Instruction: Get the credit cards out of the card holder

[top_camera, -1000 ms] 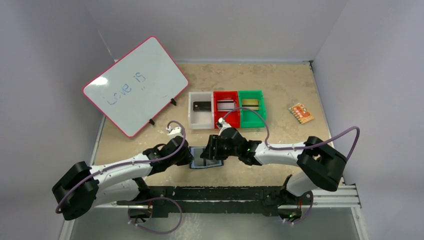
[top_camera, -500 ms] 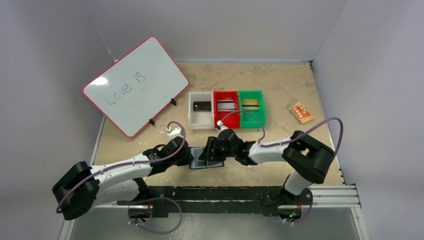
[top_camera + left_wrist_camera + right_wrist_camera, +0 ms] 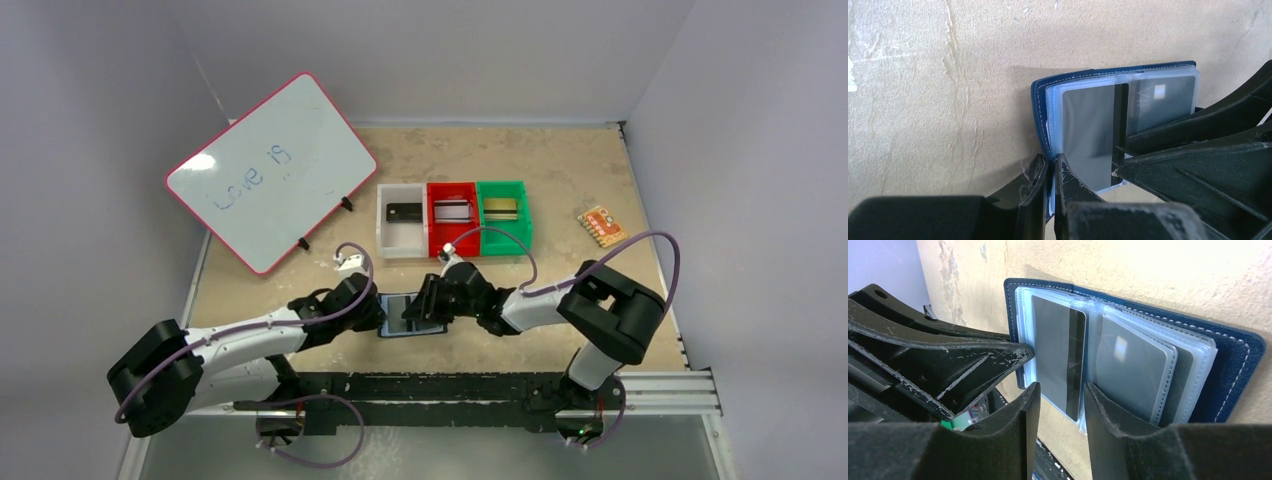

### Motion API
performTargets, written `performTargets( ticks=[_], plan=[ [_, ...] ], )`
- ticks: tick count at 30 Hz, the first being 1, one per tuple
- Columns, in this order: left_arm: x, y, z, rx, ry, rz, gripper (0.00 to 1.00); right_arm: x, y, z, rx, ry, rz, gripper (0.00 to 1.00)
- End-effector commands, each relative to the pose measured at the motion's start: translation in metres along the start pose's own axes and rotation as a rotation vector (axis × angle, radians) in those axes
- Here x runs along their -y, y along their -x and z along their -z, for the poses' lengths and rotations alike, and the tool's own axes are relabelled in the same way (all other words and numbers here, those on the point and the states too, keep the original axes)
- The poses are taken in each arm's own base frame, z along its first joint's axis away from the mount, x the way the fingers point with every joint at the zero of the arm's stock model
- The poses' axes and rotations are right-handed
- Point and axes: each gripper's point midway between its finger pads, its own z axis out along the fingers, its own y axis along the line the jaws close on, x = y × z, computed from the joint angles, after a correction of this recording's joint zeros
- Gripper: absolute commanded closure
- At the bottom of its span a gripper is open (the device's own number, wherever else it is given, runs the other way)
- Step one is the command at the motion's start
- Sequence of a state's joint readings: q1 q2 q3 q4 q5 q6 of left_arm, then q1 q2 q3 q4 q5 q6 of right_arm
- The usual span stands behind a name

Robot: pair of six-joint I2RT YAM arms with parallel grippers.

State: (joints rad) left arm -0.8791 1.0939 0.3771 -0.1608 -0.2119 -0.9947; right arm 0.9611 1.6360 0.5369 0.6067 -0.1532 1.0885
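The navy-blue card holder [image 3: 404, 325] lies open on the table between both arms, its clear sleeves up. My left gripper [image 3: 1050, 162] is shut on the card holder's left edge [image 3: 1037, 107], pinching the cover and the sleeve. A grey credit card [image 3: 1055, 355] with a black stripe sticks partly out of the left sleeve. My right gripper [image 3: 1060, 400] is open, its two fingers standing either side of that card's lower end with a gap on each side. Another pale card [image 3: 1128, 365] sits inside a sleeve on the right half.
A white bin [image 3: 386, 240], a red bin [image 3: 434, 240] and a green bin [image 3: 524, 230] stand in a row behind the card holder, each with a card in it. A whiteboard [image 3: 270, 170] leans at the back left. An orange patterned piece [image 3: 602, 226] lies at the right.
The right arm's elbow has swung left and folded tighter. The right jaws have narrowed around the grey card. The left gripper keeps its pinch on the card holder's edge.
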Motion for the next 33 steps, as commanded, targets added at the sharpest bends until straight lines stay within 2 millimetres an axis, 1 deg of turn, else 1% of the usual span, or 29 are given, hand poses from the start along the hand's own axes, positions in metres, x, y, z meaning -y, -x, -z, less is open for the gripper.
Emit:
performTargets(
  ticks=[1, 4, 6, 7, 8, 12, 15, 19, 25, 33],
  plan=[
    [0.003, -0.007, -0.004, -0.033, -0.017, -0.035, 1.00, -0.012, -0.002, 0.001, -0.013, 0.075, -0.018, 0.62],
    [0.004, -0.007, -0.004, -0.036, -0.018, -0.035, 1.00, -0.017, 0.003, 0.003, 0.001, 0.109, -0.044, 0.70],
    [0.003, -0.006, -0.004, -0.030, -0.016, -0.034, 1.00, -0.017, 0.005, 0.005, 0.012, 0.129, -0.058, 0.72],
    [0.002, -0.006, -0.004, -0.028, -0.014, -0.035, 1.00, -0.018, 0.007, 0.006, 0.019, 0.141, -0.059, 0.76],
    [0.002, -0.006, -0.004, -0.027, -0.011, -0.035, 1.00, -0.018, 0.007, 0.007, 0.018, 0.147, -0.059, 0.77],
    [0.003, -0.005, -0.003, -0.025, -0.015, -0.032, 1.00, -0.020, 0.007, 0.005, -0.002, 0.152, -0.034, 0.78],
    [0.004, -0.003, -0.003, -0.020, -0.016, -0.034, 1.00, -0.022, 0.008, 0.004, -0.002, 0.153, -0.014, 0.87],
    [0.004, -0.004, -0.002, -0.023, -0.018, -0.036, 1.00, -0.020, 0.011, 0.005, 0.012, 0.130, -0.015, 0.87],
    [0.004, -0.002, -0.001, -0.018, -0.014, -0.044, 1.00, -0.018, 0.015, 0.005, 0.027, 0.103, -0.011, 0.98],
    [0.000, 0.001, 0.002, -0.002, -0.001, -0.046, 1.00, -0.008, 0.020, 0.014, 0.052, 0.066, -0.020, 1.00]
  ],
)
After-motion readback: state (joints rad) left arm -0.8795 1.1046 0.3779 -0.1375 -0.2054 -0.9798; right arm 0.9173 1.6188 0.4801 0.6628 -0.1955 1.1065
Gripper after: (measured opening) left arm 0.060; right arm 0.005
